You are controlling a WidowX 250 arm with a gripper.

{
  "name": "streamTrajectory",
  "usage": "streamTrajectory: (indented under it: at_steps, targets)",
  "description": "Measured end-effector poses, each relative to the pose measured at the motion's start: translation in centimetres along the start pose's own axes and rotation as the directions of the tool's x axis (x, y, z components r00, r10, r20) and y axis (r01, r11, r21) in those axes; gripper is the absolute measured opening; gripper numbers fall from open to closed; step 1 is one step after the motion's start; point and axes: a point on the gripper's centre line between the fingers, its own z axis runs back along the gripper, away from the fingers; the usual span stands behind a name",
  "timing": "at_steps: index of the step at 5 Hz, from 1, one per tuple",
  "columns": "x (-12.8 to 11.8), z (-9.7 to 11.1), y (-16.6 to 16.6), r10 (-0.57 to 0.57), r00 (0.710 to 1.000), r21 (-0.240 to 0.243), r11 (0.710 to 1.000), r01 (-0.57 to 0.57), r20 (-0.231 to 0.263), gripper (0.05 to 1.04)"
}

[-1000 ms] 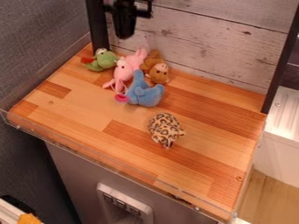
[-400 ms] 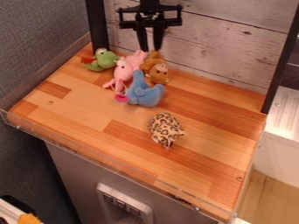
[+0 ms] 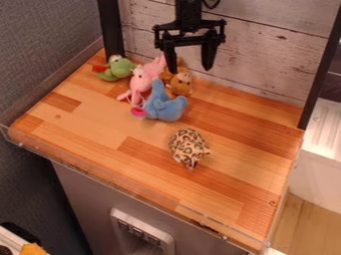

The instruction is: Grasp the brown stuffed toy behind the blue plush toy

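Hanging over the far part of the counter, the tool has its fingers spread wide, with nothing between them; the brown plush toy lies below and slightly left of its centre, toward the near side, its long axis running from far left to near right, contact not determinable. Left of it, the pink plush toy; nearer, the blue plush toy; far left, the green plush toy; well apart on the near side, the spotted plush toy. Count: one tool; five plush toys, one of each kind
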Motion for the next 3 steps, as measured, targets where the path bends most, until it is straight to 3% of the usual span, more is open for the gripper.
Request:
streamTrajectory:
  at_steps: [2, 3]
  targets:
    - [-0.1, -2.7, 0.0, -0.268, 0.963, 0.003, 0.963, 0.268, -0.004, 0.999]
    - [0.4, -4.3, -0.1, -0.323, 0.946, 0.003, 0.946, 0.323, -0.004, 0.999]
